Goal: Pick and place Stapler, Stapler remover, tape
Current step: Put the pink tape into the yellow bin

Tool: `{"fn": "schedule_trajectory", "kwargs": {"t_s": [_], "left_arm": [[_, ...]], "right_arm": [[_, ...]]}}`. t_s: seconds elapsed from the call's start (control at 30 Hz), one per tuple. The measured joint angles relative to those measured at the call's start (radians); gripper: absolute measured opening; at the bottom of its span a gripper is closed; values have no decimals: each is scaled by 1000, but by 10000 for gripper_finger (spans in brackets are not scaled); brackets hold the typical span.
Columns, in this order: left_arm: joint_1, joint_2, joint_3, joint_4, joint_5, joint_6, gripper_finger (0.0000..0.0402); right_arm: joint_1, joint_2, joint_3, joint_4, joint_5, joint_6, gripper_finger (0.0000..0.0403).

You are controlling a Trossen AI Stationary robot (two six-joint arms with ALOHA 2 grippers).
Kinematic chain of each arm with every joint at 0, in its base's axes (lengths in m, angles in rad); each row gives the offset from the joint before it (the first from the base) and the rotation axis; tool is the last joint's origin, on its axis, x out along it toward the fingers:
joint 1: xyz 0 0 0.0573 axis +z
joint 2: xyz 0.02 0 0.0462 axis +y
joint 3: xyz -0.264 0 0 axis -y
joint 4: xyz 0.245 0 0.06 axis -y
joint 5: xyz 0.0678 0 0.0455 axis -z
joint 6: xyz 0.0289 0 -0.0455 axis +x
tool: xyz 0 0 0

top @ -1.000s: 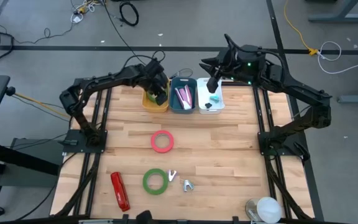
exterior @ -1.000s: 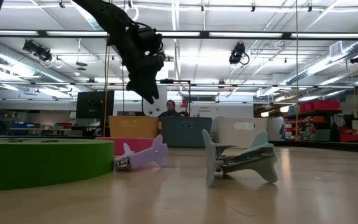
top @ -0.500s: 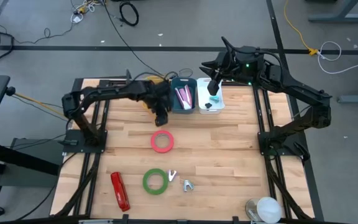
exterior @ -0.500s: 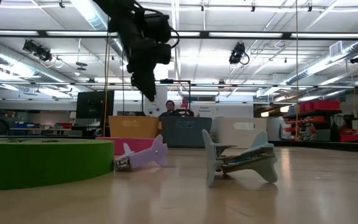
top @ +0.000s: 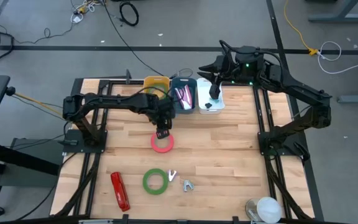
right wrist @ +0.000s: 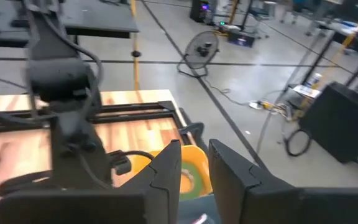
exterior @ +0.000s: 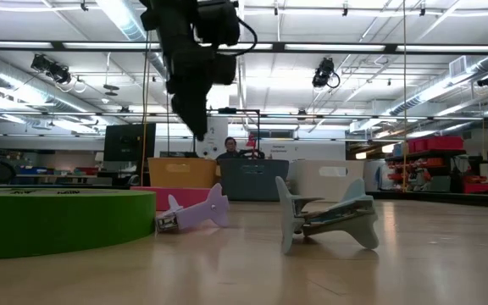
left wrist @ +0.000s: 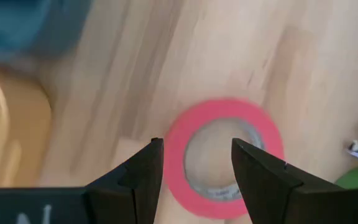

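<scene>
Above flat pinkish-red tape ring [left wrist: 224, 157], open left pincer [left wrist: 194, 163]

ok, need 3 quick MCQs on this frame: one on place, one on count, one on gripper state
1. Where is the left gripper?
A. above the red tape
B. over the stapler
C. inside the white bin

2. How many tape rolls lie on the bare table?
A. one
B. two
C. four

3. The left gripper's fingers are:
A. clamped on tape
B. open, holding nothing
C. out of view

Answers:
1 A: it hangs above the red tape, seen past its fingers in the left wrist view.
2 B: the red one and a green tape; another green roll sits in the yellow bin.
3 B: the wrist view shows a gap between them.
</scene>
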Motion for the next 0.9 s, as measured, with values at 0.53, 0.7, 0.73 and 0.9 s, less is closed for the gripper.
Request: {"fn": "schedule_trajectory", "kwargs": {"t_s": [0.53,0.7,0.73,0.9], "left_arm": [[-39,1,-156,19,-51,-126,290],[-39,1,-198,67,-51,-139,291],[-39,1,-205,80,-51,-152,291],[-39,1,-218,111,-77,-189,291]], "right_arm": [[0,-7,0,4,-40,27,81],[0,-11,0,4,-40,48,81],[0,-11,0,4,-40,48,81],[0,-11,0,4,-40,67,81]]}}
